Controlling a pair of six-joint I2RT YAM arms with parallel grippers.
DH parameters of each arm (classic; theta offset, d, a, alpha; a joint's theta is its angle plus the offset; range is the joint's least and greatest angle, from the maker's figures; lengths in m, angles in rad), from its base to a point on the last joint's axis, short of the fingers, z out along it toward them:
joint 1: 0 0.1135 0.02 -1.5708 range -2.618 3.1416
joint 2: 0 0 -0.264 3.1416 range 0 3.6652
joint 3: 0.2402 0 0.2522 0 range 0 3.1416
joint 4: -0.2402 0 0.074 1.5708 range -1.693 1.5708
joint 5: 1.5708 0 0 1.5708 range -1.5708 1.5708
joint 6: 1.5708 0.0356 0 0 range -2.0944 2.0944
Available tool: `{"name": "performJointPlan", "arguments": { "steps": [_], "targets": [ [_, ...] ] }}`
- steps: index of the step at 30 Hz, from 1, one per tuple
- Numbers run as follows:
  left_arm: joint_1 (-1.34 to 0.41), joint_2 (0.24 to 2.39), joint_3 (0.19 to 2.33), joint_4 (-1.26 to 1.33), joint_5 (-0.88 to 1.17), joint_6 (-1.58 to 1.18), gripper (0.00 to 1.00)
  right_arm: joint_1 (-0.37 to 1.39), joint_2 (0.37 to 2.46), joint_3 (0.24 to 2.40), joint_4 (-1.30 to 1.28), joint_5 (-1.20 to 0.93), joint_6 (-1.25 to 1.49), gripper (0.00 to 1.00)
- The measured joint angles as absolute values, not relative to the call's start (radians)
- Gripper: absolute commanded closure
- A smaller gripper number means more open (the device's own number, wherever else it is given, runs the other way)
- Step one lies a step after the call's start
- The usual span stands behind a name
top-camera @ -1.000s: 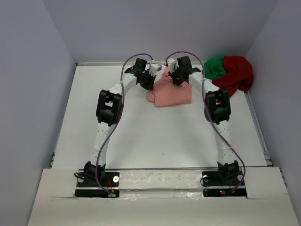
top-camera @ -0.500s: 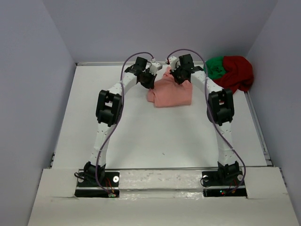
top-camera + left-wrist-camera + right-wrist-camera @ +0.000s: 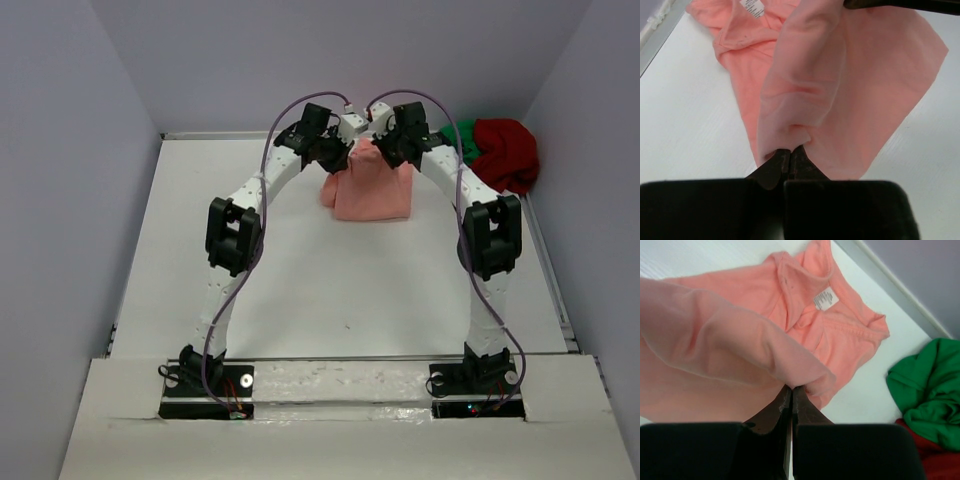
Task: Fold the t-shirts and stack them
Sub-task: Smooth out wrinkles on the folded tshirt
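The salmon-pink t-shirt (image 3: 372, 188) hangs lifted at the back middle of the table, its middle raised in a fold between the two arms. My left gripper (image 3: 791, 151) is shut on one end of the raised fold, and my right gripper (image 3: 791, 389) is shut on the other end (image 3: 740, 340). The white neck tag (image 3: 825, 298) shows on the part still lying flat. The green t-shirt (image 3: 458, 141) and the dark red t-shirt (image 3: 505, 150) lie crumpled together at the back right corner; the right wrist view shows the green t-shirt (image 3: 927, 390) too.
The white table (image 3: 330, 290) is walled in by grey panels on three sides, with a raised rim (image 3: 545, 250) along its right edge. Both arm bases (image 3: 205, 375) sit at the near edge.
Both grippers closed on the pink shirt's middle and rose, pulling the cloth up and slightly back. The green and red shirts stayed put.
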State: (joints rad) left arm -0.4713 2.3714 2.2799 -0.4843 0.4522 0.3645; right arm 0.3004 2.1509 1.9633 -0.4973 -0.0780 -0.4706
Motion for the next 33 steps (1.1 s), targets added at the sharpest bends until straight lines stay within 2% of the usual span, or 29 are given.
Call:
{"name": "performJointPlan", "arguments": {
  "steps": [7, 14, 33],
  "targets": [
    [-0.482, 2.371, 2.284, -0.502, 0.432, 0.384, 1.00, 0.292, 2.087, 1.834, -0.501, -0.049, -0.456, 1.00],
    [-0.482, 2.372, 2.313, -0.505, 0.415, 0.386, 1.00, 0.292, 2.056, 1.720, -0.432, 0.067, -0.448, 1.00],
    [-0.498, 2.447, 2.373, -0.437, 0.384, 0.403, 0.99, 0.295, 2.188, 1.850, -0.324, 0.300, -0.460, 1.00]
  ]
}}
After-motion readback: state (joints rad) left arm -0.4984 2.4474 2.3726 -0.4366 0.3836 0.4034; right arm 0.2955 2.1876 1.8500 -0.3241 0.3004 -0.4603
